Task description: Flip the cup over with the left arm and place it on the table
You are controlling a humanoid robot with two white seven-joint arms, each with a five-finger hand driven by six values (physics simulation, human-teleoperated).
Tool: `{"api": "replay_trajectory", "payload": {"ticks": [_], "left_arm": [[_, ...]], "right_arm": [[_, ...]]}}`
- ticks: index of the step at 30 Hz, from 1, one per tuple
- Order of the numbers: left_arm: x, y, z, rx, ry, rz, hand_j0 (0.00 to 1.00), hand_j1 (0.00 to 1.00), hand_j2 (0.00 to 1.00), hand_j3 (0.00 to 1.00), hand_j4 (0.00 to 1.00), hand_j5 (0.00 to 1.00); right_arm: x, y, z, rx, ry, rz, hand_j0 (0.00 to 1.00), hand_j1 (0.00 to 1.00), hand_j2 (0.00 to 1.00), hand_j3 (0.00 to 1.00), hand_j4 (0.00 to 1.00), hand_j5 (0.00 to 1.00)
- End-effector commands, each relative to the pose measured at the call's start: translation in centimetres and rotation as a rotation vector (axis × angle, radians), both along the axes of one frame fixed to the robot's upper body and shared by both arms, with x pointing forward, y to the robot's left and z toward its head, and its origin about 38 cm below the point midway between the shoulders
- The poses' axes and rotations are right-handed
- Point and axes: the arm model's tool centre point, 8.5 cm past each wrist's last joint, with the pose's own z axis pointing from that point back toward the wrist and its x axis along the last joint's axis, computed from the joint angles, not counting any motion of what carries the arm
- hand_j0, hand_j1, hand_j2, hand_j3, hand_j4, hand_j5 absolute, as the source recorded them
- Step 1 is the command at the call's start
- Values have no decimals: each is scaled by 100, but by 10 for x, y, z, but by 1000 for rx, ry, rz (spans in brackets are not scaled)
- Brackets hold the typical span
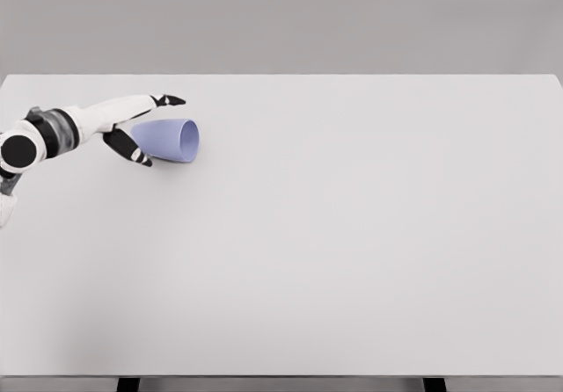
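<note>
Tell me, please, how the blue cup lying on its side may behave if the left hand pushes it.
The cup lies on its side on the smooth table, so it would probably roll, curving because it tapers. It looks thin-walled, likely light. The left hand has fingers above and below it, which may limit rolling.

Left arm (66, 128) enters from left edge, reaching right; left hand (141, 128) fingers (171, 100) spread apart.
</note>
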Motion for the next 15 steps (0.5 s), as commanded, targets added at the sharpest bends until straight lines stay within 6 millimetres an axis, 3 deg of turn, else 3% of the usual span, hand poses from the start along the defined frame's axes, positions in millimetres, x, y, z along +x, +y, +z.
{"api": "replay_trajectory", "payload": {"ticks": [1, 7, 15], "left_arm": [[1, -5, -6, 5, 7, -2, 100, 100, 100, 100, 100, 100], [14, -11, -17, 49, 11, 18, 99, 99, 99, 99, 99, 99], [15, -15, -21, 55, 15, 17, 99, 99, 99, 99, 99, 99]], "right_arm": [[0, 0, 0, 0, 0, 1, 100, 100, 100, 100, 100, 100], [0, 0, 0, 0, 0, 1, 100, 100, 100, 100, 100, 100], [0, 0, 0, 0, 0, 0, 100, 100, 100, 100, 100, 100]]}}
